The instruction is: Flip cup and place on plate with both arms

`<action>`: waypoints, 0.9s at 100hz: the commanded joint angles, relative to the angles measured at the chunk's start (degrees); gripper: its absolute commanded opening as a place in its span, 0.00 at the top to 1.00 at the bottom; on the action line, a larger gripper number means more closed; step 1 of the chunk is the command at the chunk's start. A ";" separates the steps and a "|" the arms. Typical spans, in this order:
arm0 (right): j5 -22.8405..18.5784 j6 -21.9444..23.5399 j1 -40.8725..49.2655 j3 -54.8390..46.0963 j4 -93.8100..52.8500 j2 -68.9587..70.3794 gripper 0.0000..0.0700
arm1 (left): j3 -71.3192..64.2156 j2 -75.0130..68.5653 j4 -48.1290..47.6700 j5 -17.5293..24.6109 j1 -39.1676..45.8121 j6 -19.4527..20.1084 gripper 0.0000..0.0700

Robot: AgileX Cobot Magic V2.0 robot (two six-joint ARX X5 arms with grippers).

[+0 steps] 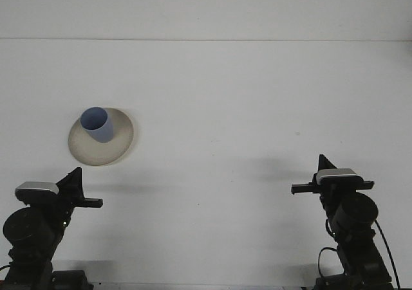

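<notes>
A blue cup (97, 124) stands mouth-up on a cream plate (120, 142) at the left of the white table. My left gripper (76, 173) sits low at the near left, just in front of the plate, with its fingers together and nothing between them. At the near right my right gripper (323, 161) is also shut and empty, far from the cup. Neither gripper touches the cup or the plate.
The white table (244, 110) stretches back to a pale wall. The two arm bases (351, 238) stand at the near edge, left and right.
</notes>
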 commanded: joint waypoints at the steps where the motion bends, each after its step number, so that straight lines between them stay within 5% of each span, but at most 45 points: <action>1: 0.02 -0.61 0.09 0.13 0.74 0.13 1.00 | 0.39 0.13 0.55 0.00 -0.02 0.26 0.98; 27: 0.02 -0.61 0.09 0.13 0.74 0.13 1.00 | -0.37 -1.68 2.73 -1.70 -0.22 0.48 0.98; 54: 0.02 -0.61 0.09 0.13 0.74 0.13 1.00 | -16.83 -8.92 27.89 -1.79 -3.48 0.22 0.98; 90: 0.02 -0.61 0.09 0.13 0.74 0.13 1.00 | -30.21 -17.25 30.69 -1.88 -4.68 0.42 0.98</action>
